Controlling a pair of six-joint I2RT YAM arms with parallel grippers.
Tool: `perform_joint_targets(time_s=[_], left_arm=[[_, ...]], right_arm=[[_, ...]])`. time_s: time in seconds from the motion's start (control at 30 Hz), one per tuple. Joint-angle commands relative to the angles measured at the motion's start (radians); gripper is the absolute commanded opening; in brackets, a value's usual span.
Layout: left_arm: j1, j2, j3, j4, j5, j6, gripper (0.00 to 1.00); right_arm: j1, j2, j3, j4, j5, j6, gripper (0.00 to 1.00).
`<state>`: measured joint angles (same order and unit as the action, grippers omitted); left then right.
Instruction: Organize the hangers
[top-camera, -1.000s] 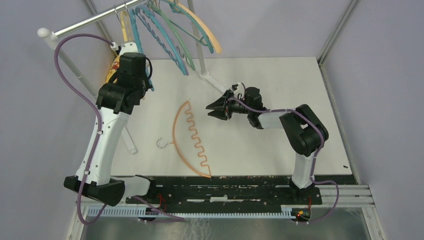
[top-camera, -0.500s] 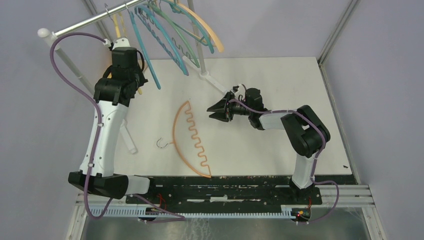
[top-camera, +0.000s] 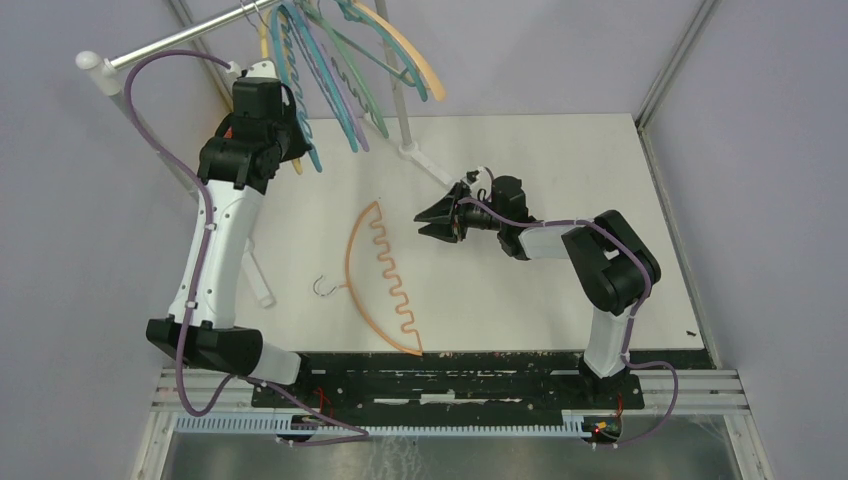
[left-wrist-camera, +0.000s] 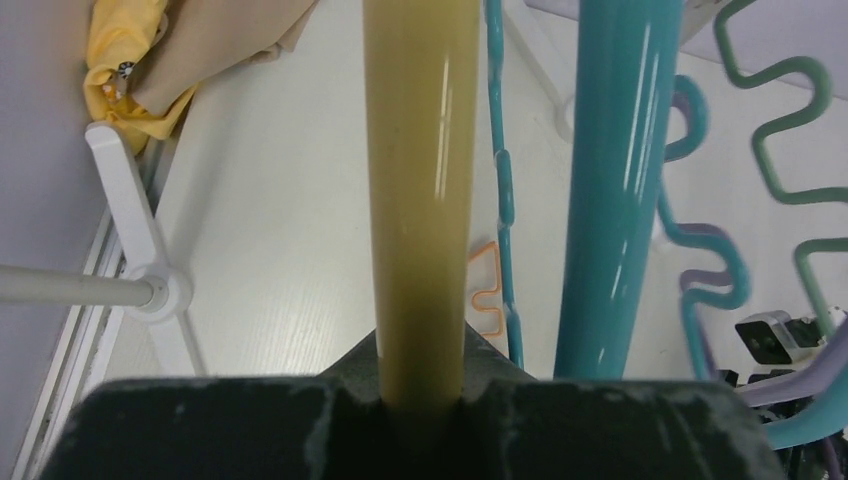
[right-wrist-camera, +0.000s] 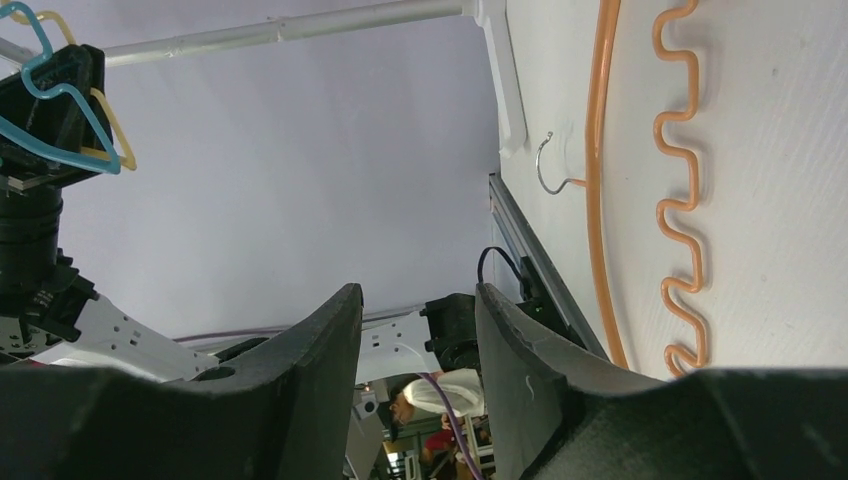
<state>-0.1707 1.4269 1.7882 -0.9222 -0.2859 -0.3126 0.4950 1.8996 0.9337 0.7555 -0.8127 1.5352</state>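
My left gripper (top-camera: 278, 125) is shut on a yellow hanger (top-camera: 263, 38) and holds it up at the silver rail (top-camera: 180, 42). In the left wrist view the yellow bar (left-wrist-camera: 418, 200) runs straight between the shut jaws of the left gripper (left-wrist-camera: 420, 395). Teal (top-camera: 305, 75), green (top-camera: 365, 70), purple and pale orange (top-camera: 415, 60) hangers hang beside it on the rail. An orange hanger (top-camera: 375, 270) lies flat on the table, its hook (top-camera: 322, 288) pointing left. My right gripper (top-camera: 425, 218) is open and empty, low over the table just right of it. The orange hanger also shows in the right wrist view (right-wrist-camera: 598, 200).
White rack legs (top-camera: 425, 165) cross the back of the table, and one foot (top-camera: 262, 290) lies left of the orange hanger. A yellow and tan cloth (left-wrist-camera: 170, 60) lies at the far left by a rack foot (left-wrist-camera: 130, 220). A teal hanger bar (left-wrist-camera: 615, 180) hangs close beside the yellow one.
My left gripper has moved right and up along the rail with the yellow hanger, bringing it against the other hangers, which have swung. The right arm has not moved.
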Motion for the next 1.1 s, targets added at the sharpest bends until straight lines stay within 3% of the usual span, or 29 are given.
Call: perform_joint_targets(time_s=[0.0, 0.37, 0.4, 0.47, 0.7, 0.87, 1.07], left_arm=[[-0.014, 0.054, 0.077, 0.094, 0.118, 0.031, 0.03], [-0.038, 0.124, 0.095, 0.155, 0.309, 0.067, 0.04], [-0.04, 0.124, 0.09, 0.156, 0.316, 0.069, 0.12], [-0.039, 0.117, 0.078, 0.165, 0.328, 0.076, 0.38], [-0.039, 0.026, 0.012, 0.196, 0.37, 0.103, 0.98], [-0.038, -0.074, -0.079, 0.192, 0.467, 0.136, 0.99], [-0.038, -0.226, -0.225, 0.17, 0.601, 0.197, 0.99]], right_arm=[[-0.01, 0.014, -0.003, 0.102, -0.033, 0.014, 0.53], [-0.026, 0.054, -0.009, 0.152, -0.039, 0.034, 0.54], [-0.026, 0.059, -0.01, 0.163, -0.039, 0.04, 0.55], [-0.026, 0.066, -0.015, 0.177, -0.039, 0.045, 0.57], [-0.028, 0.073, -0.023, 0.18, -0.04, 0.032, 0.6], [-0.026, 0.018, -0.016, 0.021, -0.031, -0.1, 0.65], [-0.022, -0.131, 0.05, -0.463, 0.047, -0.455, 0.67]])
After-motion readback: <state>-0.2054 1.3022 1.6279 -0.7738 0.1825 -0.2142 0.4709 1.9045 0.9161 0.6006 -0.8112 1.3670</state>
